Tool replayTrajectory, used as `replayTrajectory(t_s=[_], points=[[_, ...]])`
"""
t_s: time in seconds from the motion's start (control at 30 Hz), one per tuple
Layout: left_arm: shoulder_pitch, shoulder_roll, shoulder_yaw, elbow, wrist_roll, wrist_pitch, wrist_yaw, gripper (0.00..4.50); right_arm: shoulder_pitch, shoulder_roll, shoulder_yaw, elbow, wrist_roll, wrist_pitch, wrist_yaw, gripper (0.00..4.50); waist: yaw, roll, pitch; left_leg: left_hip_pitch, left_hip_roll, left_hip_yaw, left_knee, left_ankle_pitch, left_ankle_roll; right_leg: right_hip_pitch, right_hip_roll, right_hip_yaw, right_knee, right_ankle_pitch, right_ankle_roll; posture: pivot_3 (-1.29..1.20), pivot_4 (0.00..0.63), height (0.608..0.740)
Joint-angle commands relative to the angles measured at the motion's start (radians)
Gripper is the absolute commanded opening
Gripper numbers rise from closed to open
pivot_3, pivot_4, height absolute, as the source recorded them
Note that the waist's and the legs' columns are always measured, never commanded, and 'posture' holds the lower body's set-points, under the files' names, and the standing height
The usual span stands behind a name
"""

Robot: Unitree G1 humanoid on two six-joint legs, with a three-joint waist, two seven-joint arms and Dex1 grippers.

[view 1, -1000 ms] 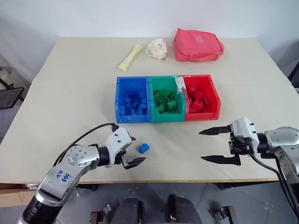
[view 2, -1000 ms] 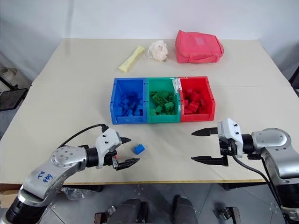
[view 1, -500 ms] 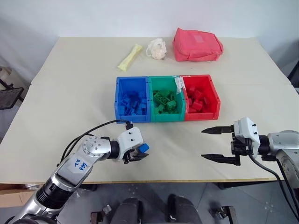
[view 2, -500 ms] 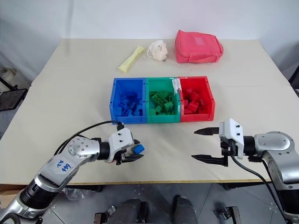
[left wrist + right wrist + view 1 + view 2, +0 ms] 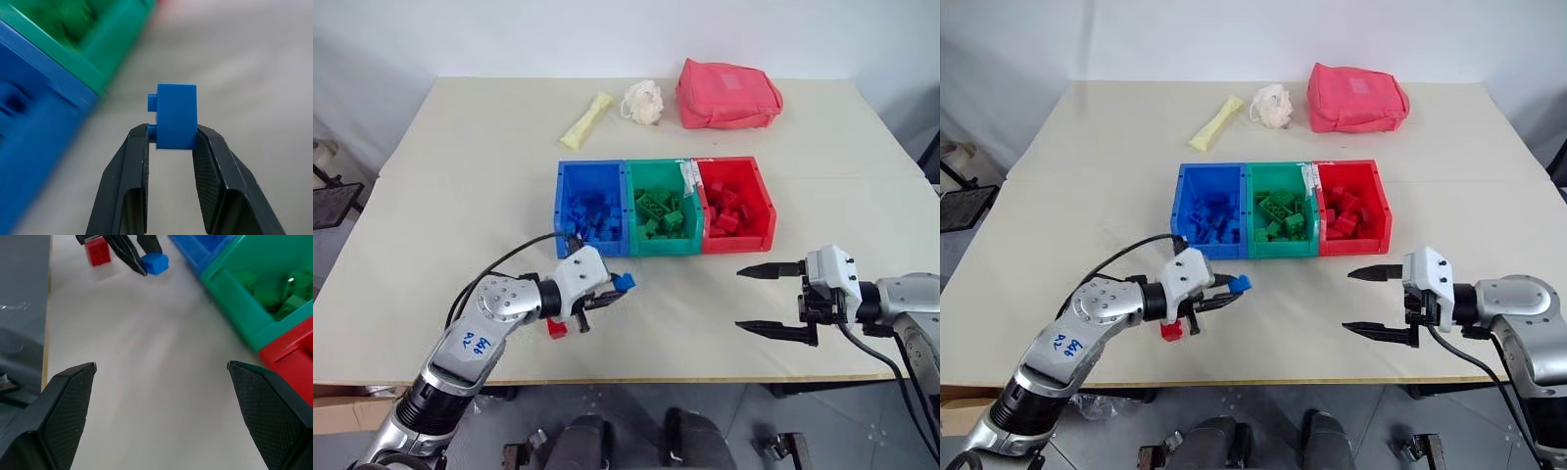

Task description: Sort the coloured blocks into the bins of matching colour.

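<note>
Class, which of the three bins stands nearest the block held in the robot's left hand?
The blue bin, at the left end of the row; the blue block hangs just before its front wall.

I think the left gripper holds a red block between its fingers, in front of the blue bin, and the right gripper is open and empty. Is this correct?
Not quite: the block held in the left gripper is blue, not red, as the left wrist view shows. A red block lies on the table below that arm. The rest is right: the held block is in front of the blue bin, and the right gripper is open and empty.
</note>
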Motion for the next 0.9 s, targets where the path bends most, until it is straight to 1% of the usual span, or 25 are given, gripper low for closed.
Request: replayTrajectory(t_s=[0.03, 0.07, 0.17, 0.4, 0.43, 0.63, 0.73, 0.77, 0.9], points=[[-0.071, -0.032, 0.104, -0.027, -0.046, -0.03, 0.033, 0.9, -0.026, 0.017, -0.062, -0.001, 0.05, 0.023, -0.041, 4.5, 0.001, 0.0, 0.0, 0.0, 0.0, 0.0, 0.0, 0.0, 0.0, 0.0, 0.0, 0.0, 0.0, 0.0, 0.0, 0.0, 0.15, 0.74], [-0.085, -0.035, 0.113, -0.014, -0.045, -0.031, 0.037, 0.9, -0.027, 0.019, -0.064, -0.002, 0.053, 0.026, -0.043, 4.5, 0.001, 0.0, 0.0, 0.0, 0.0, 0.0, 0.001, 0.0, 0.0, 0.0, 0.0, 0.0, 0.0, 0.0, 0.0, 0.0, 0.15, 0.74], [-0.171, -0.044, 0.132, 0.114, 0.0, -0.101, 0.061, 0.9, -0.051, 0.029, -0.069, 0.009, 0.05, 0.027, -0.066, 4.5, 0.0, 0.0, 0.0, 0.0, -0.001, 0.0, 0.0, 0.0, 0.0, 0.0, 0.0, 0.0, 0.001, 0.0, 0.0, 0.0, 0.15, 0.74], [-0.285, -0.053, 0.109, 0.336, 0.089, -0.21, 0.097, 0.9, -0.055, 0.04, -0.074, -0.008, 0.049, 0.028, -0.104, 4.5, 0.001, 0.0, 0.0, 0.0, -0.001, 0.001, 0.0, 0.0, 0.0, -0.001, 0.001, -0.008, 0.002, 0.0, 0.001, 0.0, 0.15, 0.74], [-0.293, -0.062, 0.109, 0.354, 0.094, -0.231, 0.098, 1.62, -0.05, 0.04, -0.074, -0.013, 0.048, 0.028, -0.108, 4.5, 0.002, 0.0, 0.0, 0.0, -0.002, 0.001, 0.0, 0.0, 0.001, -0.001, 0.001, -0.009, 0.002, 0.0, 0.001, 0.0, 0.15, 0.74], [-0.306, -0.082, 0.105, 0.369, 0.078, -0.243, 0.054, 3.41, -0.045, 0.038, -0.077, -0.018, 0.048, 0.028, -0.119, 4.5, 0.002, 0.0, 0.0, -0.001, -0.002, 0.001, 0.0, 0.0, 0.001, -0.001, 0.0, -0.009, 0.002, 0.001, 0.002, 0.0, 0.15, 0.74], [-0.284, -0.061, 0.122, 0.35, 0.059, -0.239, 0.021, 4.35, -0.052, 0.034, -0.074, -0.007, 0.045, 0.025, -0.116, 4.5, -0.001, 0.0, 0.0, -0.001, -0.002, 0.001, 0.0, 0.0, 0.001, -0.001, 0.0, -0.009, 0.002, 0.001, 0.002, 0.0, 0.15, 0.74], [-0.277, -0.055, 0.127, 0.346, 0.056, -0.24, 0.013, 4.45, -0.054, 0.033, -0.073, -0.005, 0.044, 0.025, -0.115, 4.5, -0.001, 0.0, 0.0, 0.0, -0.002, 0.001, 0.0, 0.0, 0.001, -0.001, 0.0, -0.009, 0.002, 0.001, 0.002, 0.0, 0.15, 0.74], [-0.247, -0.026, 0.165, 0.322, 0.031, -0.23, -0.012, 4.45, -0.082, 0.029, -0.059, 0.021, 0.037, 0.019, -0.098, 4.5, -0.002, 0.0, 0.0, 0.0, -0.002, 0.001, 0.0, 0.0, 0.001, -0.001, 0.0, -0.009, 0.002, 0.001, 0.002, 0.0, 0.15, 0.74]])
